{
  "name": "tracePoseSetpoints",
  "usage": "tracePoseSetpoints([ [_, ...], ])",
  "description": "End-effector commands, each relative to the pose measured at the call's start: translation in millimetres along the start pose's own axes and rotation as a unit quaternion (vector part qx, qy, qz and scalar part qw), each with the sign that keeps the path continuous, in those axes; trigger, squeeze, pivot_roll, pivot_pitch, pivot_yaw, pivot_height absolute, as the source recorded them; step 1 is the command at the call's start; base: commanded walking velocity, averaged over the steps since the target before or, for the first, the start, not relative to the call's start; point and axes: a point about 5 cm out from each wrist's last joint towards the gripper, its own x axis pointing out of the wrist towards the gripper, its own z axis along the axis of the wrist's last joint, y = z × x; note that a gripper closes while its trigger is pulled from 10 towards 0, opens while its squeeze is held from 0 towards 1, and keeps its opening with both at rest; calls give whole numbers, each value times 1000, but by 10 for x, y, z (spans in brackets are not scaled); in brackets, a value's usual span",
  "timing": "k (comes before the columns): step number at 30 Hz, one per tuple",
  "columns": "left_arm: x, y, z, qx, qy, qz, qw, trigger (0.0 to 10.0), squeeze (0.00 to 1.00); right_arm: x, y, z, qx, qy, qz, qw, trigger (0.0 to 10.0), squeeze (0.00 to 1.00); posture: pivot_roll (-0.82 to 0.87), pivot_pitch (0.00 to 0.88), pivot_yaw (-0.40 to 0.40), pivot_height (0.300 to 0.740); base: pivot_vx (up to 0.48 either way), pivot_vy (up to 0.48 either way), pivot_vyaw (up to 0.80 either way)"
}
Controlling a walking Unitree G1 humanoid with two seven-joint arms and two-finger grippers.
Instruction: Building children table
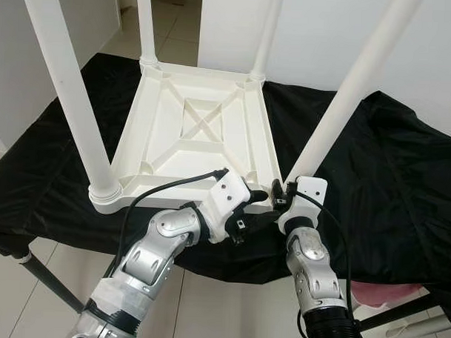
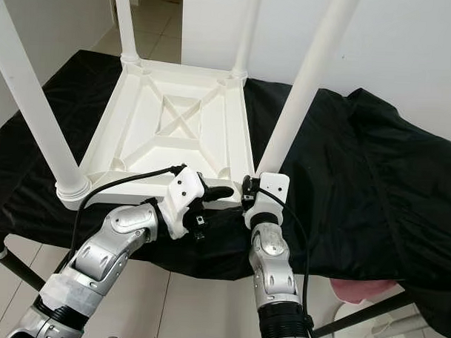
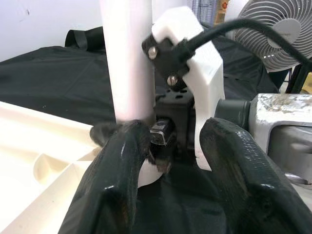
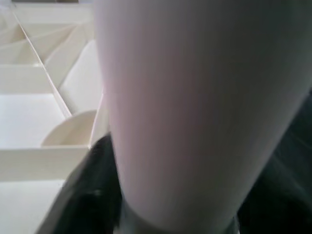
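A white plastic children's table (image 1: 204, 131) lies upside down on a black cloth, with its legs pointing up. At the base of the near-right leg (image 1: 347, 92), where it meets the table's corner, is my right gripper (image 1: 282, 193). In the right wrist view that leg (image 4: 195, 107) sits tight between the fingers (image 4: 87, 195). My left gripper (image 1: 255, 207) is just left of the same corner, open. In the left wrist view its spread fingers (image 3: 117, 180) frame the leg (image 3: 126, 53) and the right wrist's white camera mount (image 3: 195, 73).
The black cloth (image 1: 389, 160) covers a low stand and hangs over its near edge. The near-left leg (image 1: 72, 97) rises close to my left arm. A fan (image 3: 278, 34) stands off to the side. A pink object (image 1: 384, 293) lies on the floor below right.
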Motion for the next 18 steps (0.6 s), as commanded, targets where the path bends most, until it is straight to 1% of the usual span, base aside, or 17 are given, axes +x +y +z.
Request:
tracePoseSetpoints([
  [1, -4, -11, -11, -3, 4, 12, 1000, 10000, 0, -72, -24, -130, 3, 28, -15, 999, 10000, 1000, -4, 0, -106, 740, 0, 0, 0],
  [5, -12, -8, -18, -4, 4, 13, 1000, 10000, 0, -83, -32, -93, -2, 20, 2, 1000, 10000, 1000, -4, 0, -109, 740, 0, 0, 0],
  [7, -16, -13, -31, -3, 7, 13, 1000, 10000, 0, -86, -69, -72, -15, 11, 19, 1000, 10000, 1000, -4, 0, -110, 740, 0, 0, 0],
  [9, -16, -13, -31, -3, 7, 13, 1000, 10000, 0, -86, -69, -72, -15, 11, 19, 1000, 10000, 1000, -4, 0, -110, 740, 0, 0, 0],
  [10, -18, -15, -34, -3, 7, 12, 1000, 10000, 0, -81, -117, -59, -14, 9, 31, 999, 10000, 1000, -4, 0, -110, 740, 0, 0, 0],
  [11, -18, -15, -34, -3, 7, 12, 1000, 10000, 0, -81, -117, -59, -14, 9, 31, 999, 10000, 1000, -4, 0, -110, 740, 0, 0, 0],
  [12, -20, -17, -38, -3, 8, 12, 1000, 10000, 0, -74, -165, -39, -6, 5, 52, 999, 10000, 0, -6, 0, -108, 740, 0, 0, 0],
  [13, -20, -17, -38, -3, 8, 12, 1000, 10000, 0, -74, -165, -39, -6, 5, 52, 999, 10000, 0, -6, 0, -108, 740, 0, 0, 0],
  [14, -22, -19, -41, -3, 8, 11, 1000, 10000, 0, -65, -210, -14, -4, -2, 75, 997, 10000, 0, -7, 0, -108, 740, 0, 0, 0],
  [16, -16, -20, -46, -3, 10, 7, 1000, 10000, 0, -33, -287, 31, -16, -19, 148, 989, 10000, 0, -10, 0, -104, 740, 0, 0, 0],
  [17, -16, -20, -46, -3, 10, 7, 1000, 10000, 0, -33, -287, 31, -16, -19, 148, 989, 10000, 0, -10, 0, -104, 740, 0, 0, 0],
  [18, -1, -21, -40, -2, 9, 5, 1000, 10000, 0, 0, -332, 49, -34, -25, 184, 982, 10000, 0, -11, 0, -103, 740, 0, 0, 0],
])
